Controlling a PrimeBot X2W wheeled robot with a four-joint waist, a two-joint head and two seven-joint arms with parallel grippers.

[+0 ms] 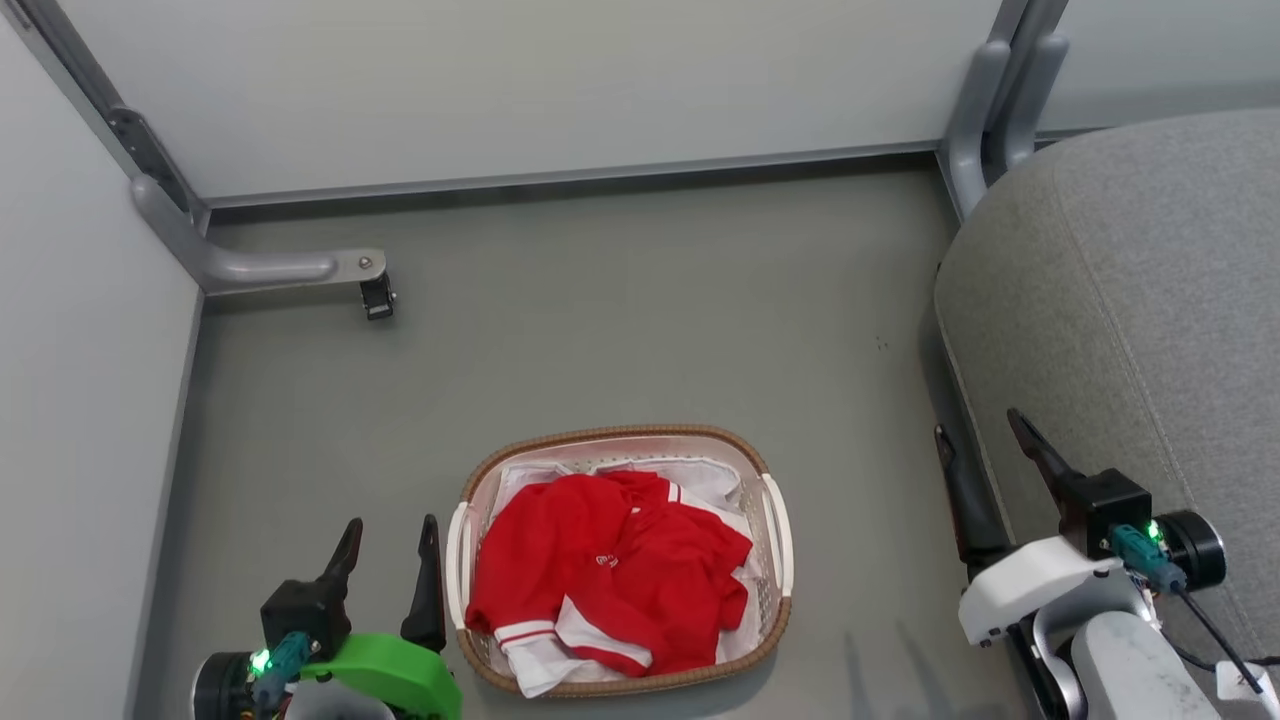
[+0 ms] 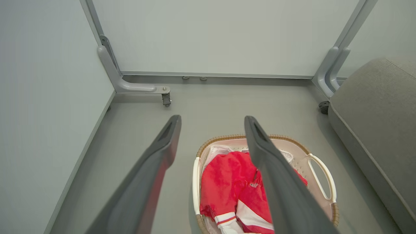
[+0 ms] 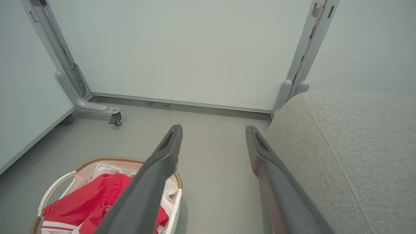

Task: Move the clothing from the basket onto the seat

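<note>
1 basket [image 1: 610,433]; 1 heap of red clothing [image 1: 600,570]; 1 seat [image 1: 1150,330]; 2 casters [image 2: 166,99] [image 2: 324,107].

Crumpled red clothing [image 1: 610,570] with striped cuffs lies in the white, brown-rimmed basket [image 1: 620,433] at six o'clock on the floor; the grey seat [image 1: 1130,320] stands apart at three o'clock.

The clothing [image 1: 610,570] lies in the basket [image 1: 615,433] on the floor [image 1: 600,330]; the seat [image 1: 1130,300] stands to the basket's right, apart.
</note>
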